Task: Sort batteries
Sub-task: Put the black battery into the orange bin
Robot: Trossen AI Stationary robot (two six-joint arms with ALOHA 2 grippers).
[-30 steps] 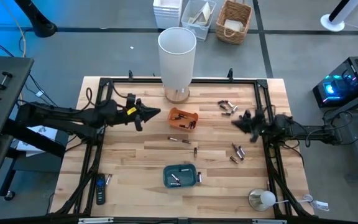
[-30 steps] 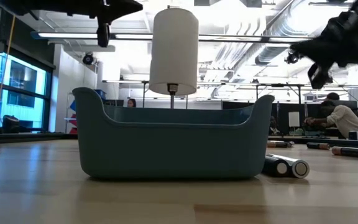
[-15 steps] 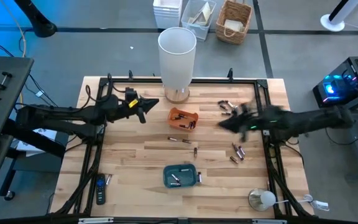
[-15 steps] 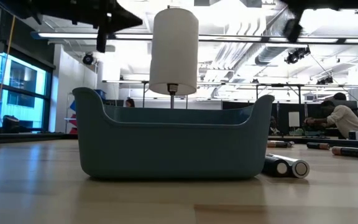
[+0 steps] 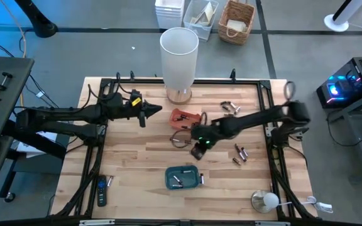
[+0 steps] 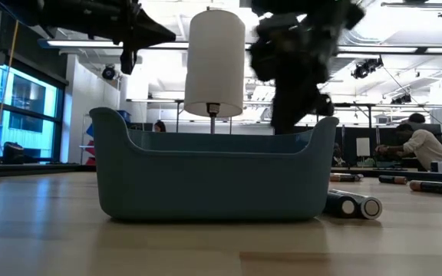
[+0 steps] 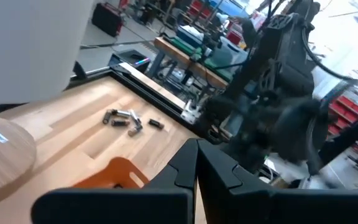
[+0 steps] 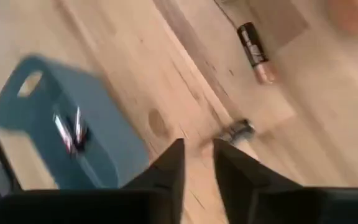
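Observation:
Loose batteries lie on the wooden table: a group at the far right [image 5: 231, 108], a few at the right [image 5: 239, 154], and two under my right gripper [image 8: 253, 45] [image 8: 238, 130]. An orange tray [image 5: 182, 117] and a blue tray [image 5: 184, 177] [image 8: 61, 124] each hold some. My right gripper [image 5: 195, 143] [image 8: 197, 163] hangs over the table's middle between the trays, pointing down. It is slightly open with nothing between the fingers. My left gripper [image 5: 158, 113] [image 7: 196, 152] is shut and empty, held level above the table left of the orange tray.
A tall white cylinder on a round wooden foot [image 5: 179, 53] stands at the far edge. A black remote [image 5: 101, 191] lies at the near left and a white bulb-like object [image 5: 266, 201] at the near right. A black frame [image 5: 269, 94] borders the table. Two batteries [image 6: 351, 205] lie beside the blue tray.
My right gripper has swept quickly from the table's right edge toward the middle, tipping from near level to pointing down at the tabletop between the two trays. Nothing on the table has moved.

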